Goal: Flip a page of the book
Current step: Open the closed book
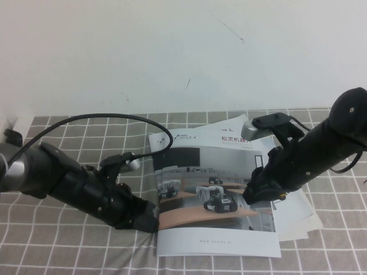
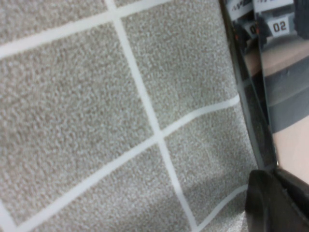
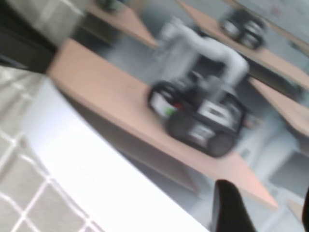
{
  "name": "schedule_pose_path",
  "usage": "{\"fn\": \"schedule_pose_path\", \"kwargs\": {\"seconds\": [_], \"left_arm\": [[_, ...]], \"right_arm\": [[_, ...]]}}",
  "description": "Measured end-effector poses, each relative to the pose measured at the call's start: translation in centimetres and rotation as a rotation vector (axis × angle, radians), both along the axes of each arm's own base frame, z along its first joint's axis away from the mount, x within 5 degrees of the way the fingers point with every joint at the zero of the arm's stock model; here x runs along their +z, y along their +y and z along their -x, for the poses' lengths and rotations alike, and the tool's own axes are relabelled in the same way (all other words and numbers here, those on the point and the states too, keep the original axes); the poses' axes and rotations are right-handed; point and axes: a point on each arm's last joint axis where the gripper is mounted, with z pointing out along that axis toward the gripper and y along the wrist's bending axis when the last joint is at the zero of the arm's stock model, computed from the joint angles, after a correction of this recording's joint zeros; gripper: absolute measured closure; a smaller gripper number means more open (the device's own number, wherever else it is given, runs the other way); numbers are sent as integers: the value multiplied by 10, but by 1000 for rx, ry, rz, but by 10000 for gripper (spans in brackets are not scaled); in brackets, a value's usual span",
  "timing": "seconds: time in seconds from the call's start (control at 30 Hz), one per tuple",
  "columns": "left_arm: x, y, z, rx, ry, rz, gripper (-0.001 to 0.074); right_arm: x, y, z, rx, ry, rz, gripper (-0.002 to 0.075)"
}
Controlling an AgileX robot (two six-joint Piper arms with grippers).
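High view | book lies closed on the checked cloth, centre-near | left gripper sits low at its left near edge, probably to pin the spine; fingers cannot be told | right gripper over the page at the right edge, fingers spread, nothing pinched yet

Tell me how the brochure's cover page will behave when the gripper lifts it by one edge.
The page is likely floppy: it looks like one thin sheet and should droop. Its glossy face may slip between the fingers. The right gripper is at its right edge; the left gripper is at the book's left edge, which may stop sliding.
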Motion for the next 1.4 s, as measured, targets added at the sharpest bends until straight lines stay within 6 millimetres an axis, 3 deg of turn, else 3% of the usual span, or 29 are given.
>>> {"fn": "schedule_pose_path", "kwargs": {"seconds": [0.33, 0.53, 0.97, 1.4], "left_arm": [[0, 0, 0, 2, 3, -1, 739], [0, 0, 0, -1, 1, -2, 739], [0, 0, 0, -1, 1, -2, 739], [0, 0, 0, -1, 1, -2, 739]], "right_arm": [[-29, -34, 4, -174, 95, -4, 408], [-26, -26, 2, -184, 70, -132, 408], [-42, -30, 0, -193, 82, -48, 408], [-45, -32, -1, -209, 86, -29, 408]]}}
